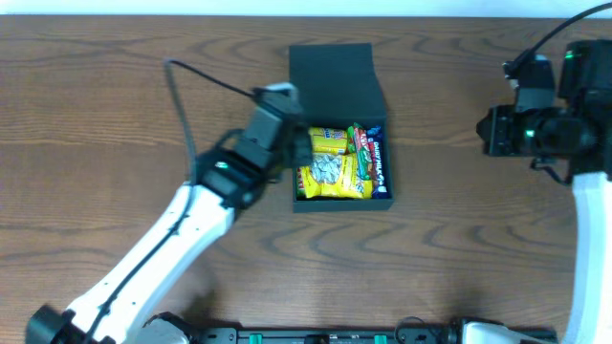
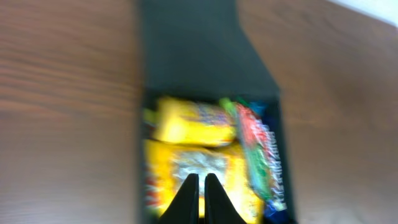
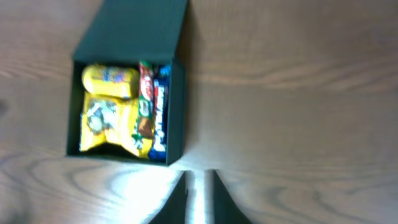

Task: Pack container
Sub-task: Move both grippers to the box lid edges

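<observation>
The dark green container (image 1: pixel 342 204) stands at the table's middle with its flap lid (image 1: pixel 333 67) laid open to the back. Inside lie a large yellow packet (image 1: pixel 330 177), a smaller yellow packet (image 1: pixel 328 140), a red and green bar (image 1: pixel 363 153) and a blue bar (image 1: pixel 379 164). My left gripper (image 1: pixel 304 148) hovers over the box's left part; in the left wrist view its fingers (image 2: pixel 199 182) are shut and empty above the large yellow packet (image 2: pixel 199 165). My right gripper (image 1: pixel 486 130) is far right of the box; its fingers (image 3: pixel 200 177) are nearly together and empty above bare table.
The wooden table (image 1: pixel 115 115) runs wide to the left and right of the box. The right arm's body (image 1: pixel 574 105) stands at the right edge. The left arm (image 1: pixel 163 248) reaches in from the front left.
</observation>
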{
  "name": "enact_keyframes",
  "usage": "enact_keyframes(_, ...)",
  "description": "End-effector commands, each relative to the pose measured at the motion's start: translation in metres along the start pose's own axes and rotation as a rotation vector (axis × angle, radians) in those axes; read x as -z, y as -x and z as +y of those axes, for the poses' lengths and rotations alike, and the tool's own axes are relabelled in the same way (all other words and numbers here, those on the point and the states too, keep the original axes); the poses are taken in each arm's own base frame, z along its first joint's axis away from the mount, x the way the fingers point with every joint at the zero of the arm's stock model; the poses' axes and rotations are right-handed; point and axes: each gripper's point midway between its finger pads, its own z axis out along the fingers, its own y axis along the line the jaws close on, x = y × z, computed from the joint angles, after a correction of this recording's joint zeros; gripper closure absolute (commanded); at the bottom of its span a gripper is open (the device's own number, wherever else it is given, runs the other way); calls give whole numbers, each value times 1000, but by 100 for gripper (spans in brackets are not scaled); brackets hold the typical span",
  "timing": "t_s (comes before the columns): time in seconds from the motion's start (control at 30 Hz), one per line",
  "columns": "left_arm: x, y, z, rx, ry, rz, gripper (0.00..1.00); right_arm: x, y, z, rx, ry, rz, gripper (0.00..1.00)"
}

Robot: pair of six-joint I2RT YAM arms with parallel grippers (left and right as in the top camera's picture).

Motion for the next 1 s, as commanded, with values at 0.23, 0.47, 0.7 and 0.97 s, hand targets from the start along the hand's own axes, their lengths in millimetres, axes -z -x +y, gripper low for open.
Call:
enact_keyframes(0.23, -72, -71, 115, 133, 134, 403, 94, -171, -102, 10, -194, 324, 213, 99)
enact_keyframes(0.47, -91, -83, 120, 162, 106, 448, 94, -234, -118, 62, -131, 423, 282, 99)
enact_keyframes(0.7, -94, -81, 118, 162, 92, 438, 94, -244, -100, 77, -154, 423, 217, 99)
enact_keyframes(0.97, -89, -109, 89, 146, 16, 540, 94, -244, -98, 79, -170, 427, 213, 99)
